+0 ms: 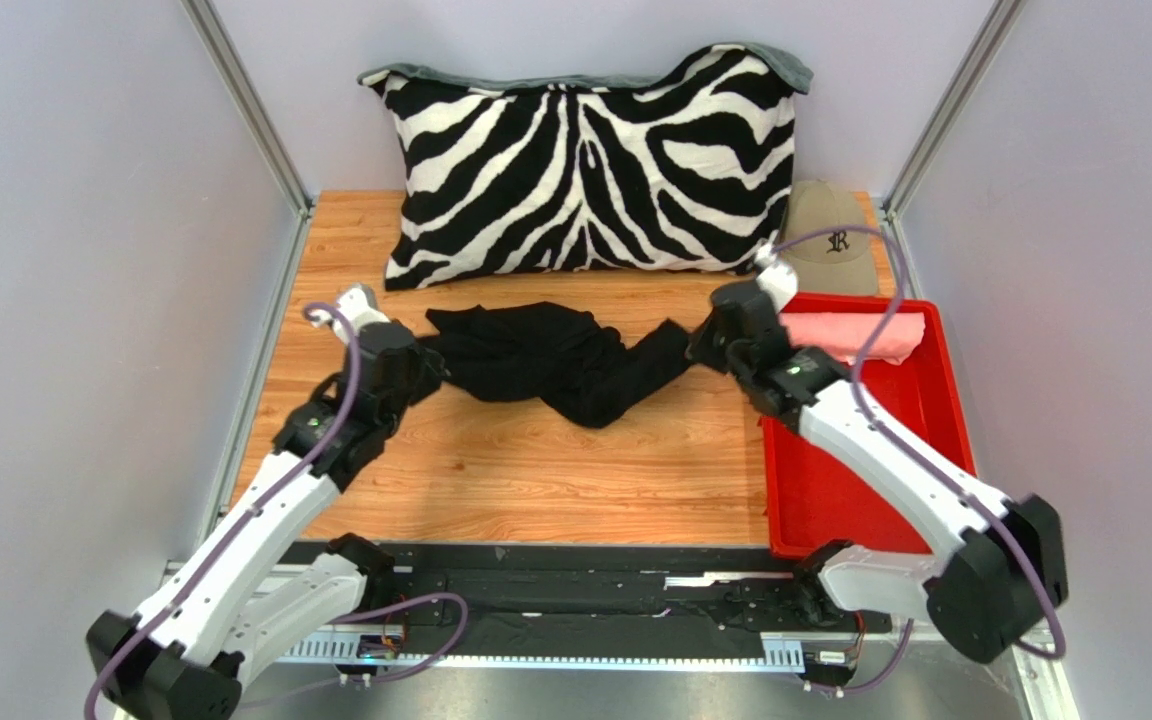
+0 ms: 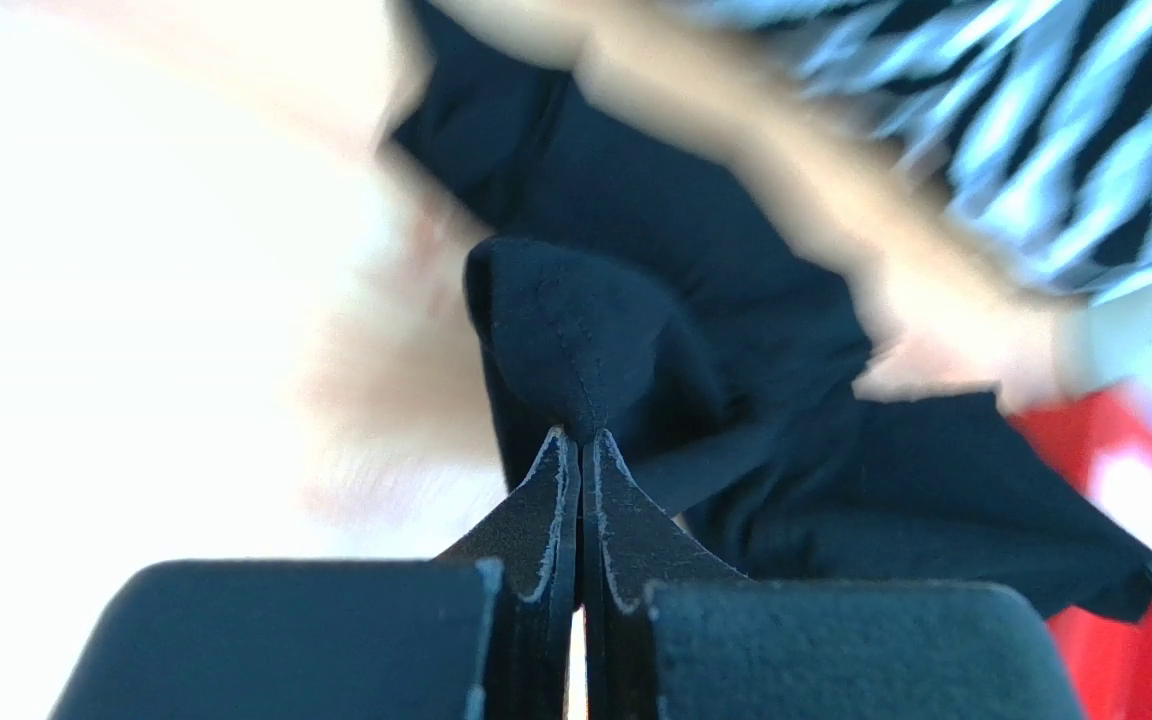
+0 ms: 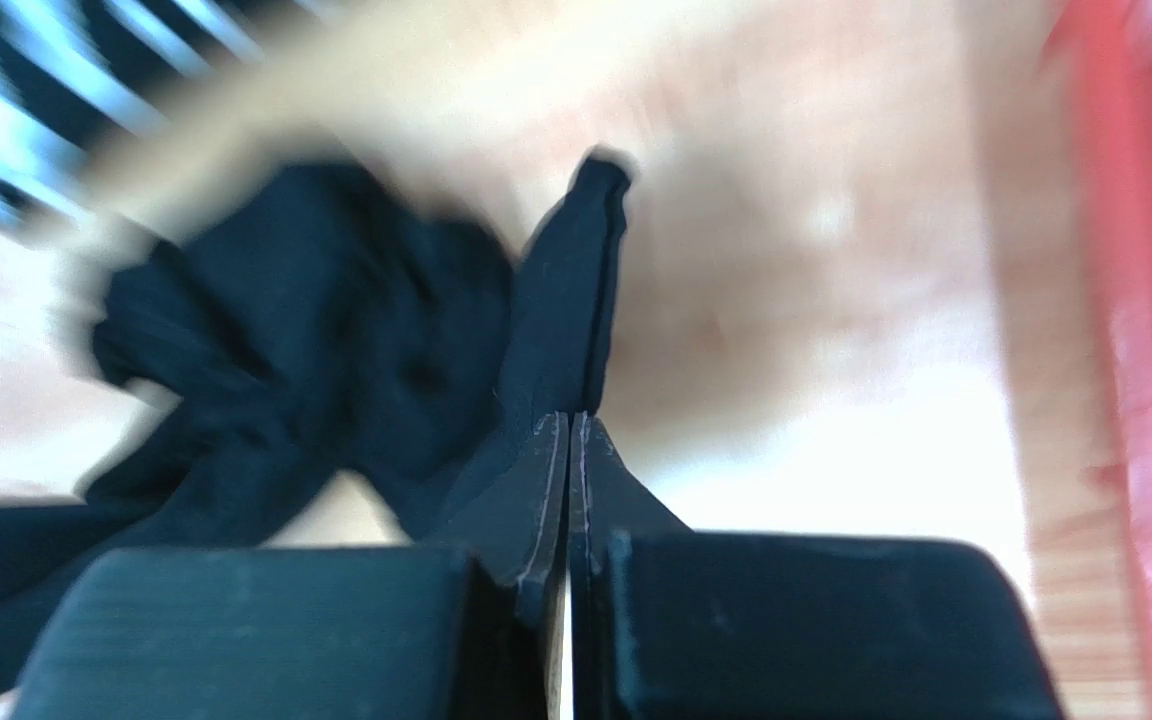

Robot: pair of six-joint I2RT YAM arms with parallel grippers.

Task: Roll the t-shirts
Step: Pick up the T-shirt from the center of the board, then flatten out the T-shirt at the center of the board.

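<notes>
Spanning most of your top view, the wooden table [image 1: 537,465] carries everything else. The zebra-striped pillow [image 1: 590,165] stands along its far edge, leaning against the back wall. Your red tray [image 1: 838,495] lies on the right side of the table, running from the near edge toward the far end.

The black t-shirt [image 1: 552,353] is strung out crosswise in the middle of the table, just in front of the pillow. It is bunched and twisted, with its middle sagging toward you. The salmon pink t-shirt [image 1: 860,333] sits as a compact bundle at the far end of the tray, partly hidden behind your right arm. A tan cap [image 1: 830,240] rests beyond the tray, beside the pillow's right corner.

Your left gripper [image 1: 425,360] has the shirt's left end. In the left wrist view its tips are pressed together on a pinched fold of black cloth. Your right gripper [image 1: 705,342] has the right end, clamped the same way on a narrow strip of the black shirt. Both wrist views are blurred beyond the fingers.
</notes>
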